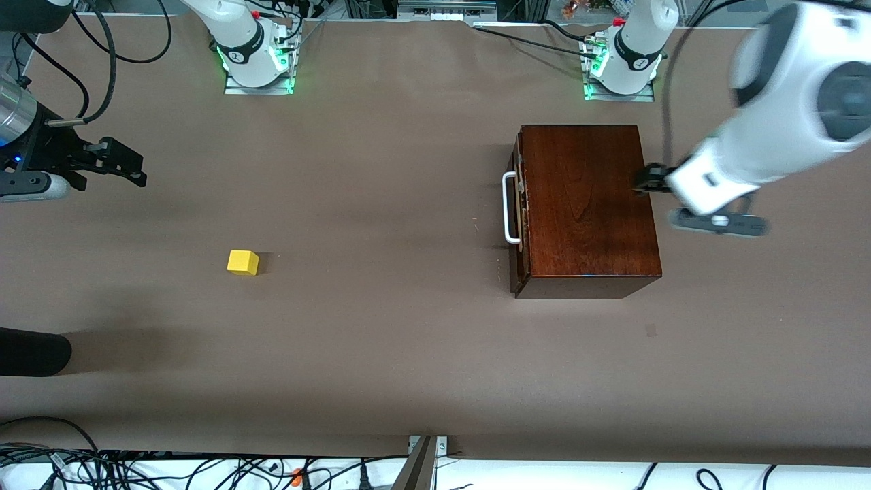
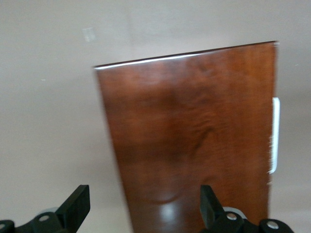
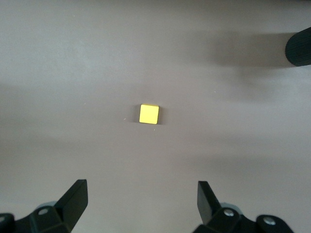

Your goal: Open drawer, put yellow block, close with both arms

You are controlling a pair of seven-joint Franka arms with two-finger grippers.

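Note:
The yellow block lies on the brown table toward the right arm's end, also plain in the right wrist view. My right gripper hangs open above the table, apart from the block, nothing between its fingers. The reddish-brown box stands toward the left arm's end with the drawer shut and its white handle facing the block. My left gripper is open over the box's edge away from the handle. The left wrist view shows the box top and handle past the left gripper.
A dark rounded object juts in over the table edge at the right arm's end, nearer the front camera than the block. Bare brown tabletop lies between block and box. Cables run along the table's edges.

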